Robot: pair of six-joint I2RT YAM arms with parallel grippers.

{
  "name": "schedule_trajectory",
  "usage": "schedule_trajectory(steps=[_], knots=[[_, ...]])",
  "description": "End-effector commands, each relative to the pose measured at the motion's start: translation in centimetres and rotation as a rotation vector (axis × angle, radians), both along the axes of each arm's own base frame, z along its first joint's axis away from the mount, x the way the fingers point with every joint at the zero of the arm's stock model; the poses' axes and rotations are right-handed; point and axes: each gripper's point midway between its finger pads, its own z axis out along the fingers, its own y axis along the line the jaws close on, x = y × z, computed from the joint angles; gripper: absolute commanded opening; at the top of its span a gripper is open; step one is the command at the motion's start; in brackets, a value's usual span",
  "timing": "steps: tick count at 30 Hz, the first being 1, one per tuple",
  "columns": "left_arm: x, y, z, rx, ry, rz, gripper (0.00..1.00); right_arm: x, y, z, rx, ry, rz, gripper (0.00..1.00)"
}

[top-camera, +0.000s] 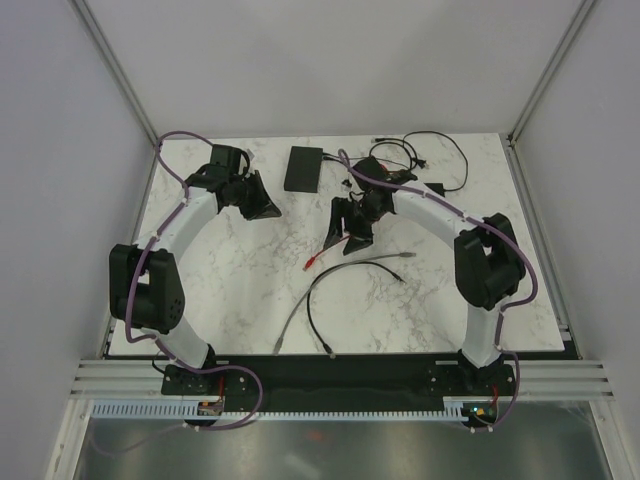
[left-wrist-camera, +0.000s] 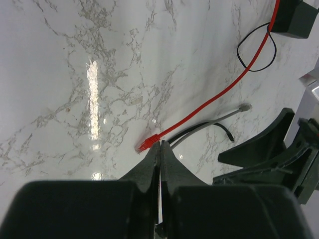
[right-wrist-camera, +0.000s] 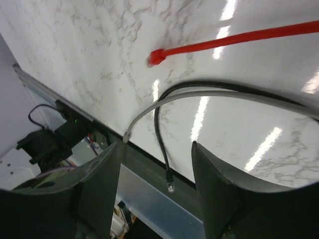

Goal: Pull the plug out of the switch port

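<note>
The switch [top-camera: 303, 168], a flat matte-black box, lies at the back of the marble table with a thin black cord at its right side. A red cable ends in a free red plug [top-camera: 310, 264] lying on the table. The plug also shows in the left wrist view [left-wrist-camera: 148, 143] and the right wrist view [right-wrist-camera: 155, 57]. My left gripper [top-camera: 272, 211] is shut and empty, right of its arm; in its own view its tips [left-wrist-camera: 160, 143] sit just before the red plug. My right gripper [top-camera: 343, 248] is open and empty [right-wrist-camera: 157, 144], held above the loose cables.
A grey cable [top-camera: 300, 305] and a black cable [top-camera: 318, 320] lie loose in front of the grippers, one plug of each near the table's front edge [right-wrist-camera: 75, 107]. A small black adapter [top-camera: 437, 188] with thin black cords sits at the back right. A black box [left-wrist-camera: 296, 20] meets the red cable.
</note>
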Motion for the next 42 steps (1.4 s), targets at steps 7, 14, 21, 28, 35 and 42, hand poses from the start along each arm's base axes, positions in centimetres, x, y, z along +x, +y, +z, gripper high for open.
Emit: schedule_trajectory(steps=[7, 14, 21, 28, 35, 42], knots=[[0.3, 0.1, 0.9, -0.004, -0.043, -0.033, 0.02, 14.0, -12.6, 3.6, -0.272, -0.327, -0.515, 0.27], [0.2, 0.2, 0.4, -0.002, -0.031, -0.033, 0.02, 19.7, -17.2, 1.9, -0.307, -0.35, -0.682, 0.34], [0.3, 0.1, 0.1, 0.0, -0.023, -0.033, 0.02, 24.0, -17.2, -1.0, -0.322, -0.432, -0.58, 0.38], [0.2, 0.2, 0.0, 0.0, -0.019, -0.032, 0.02, 26.0, -18.2, -3.2, -0.413, -0.495, -0.515, 0.4], [0.2, 0.2, 0.1, 0.0, -0.022, -0.032, 0.02, 26.7, -18.8, -5.1, -0.463, -0.496, -0.506, 0.4], [0.1, 0.2, 0.0, 0.0, -0.02, -0.033, 0.02, 27.6, -19.1, -7.2, -0.498, -0.493, -0.474, 0.37]])
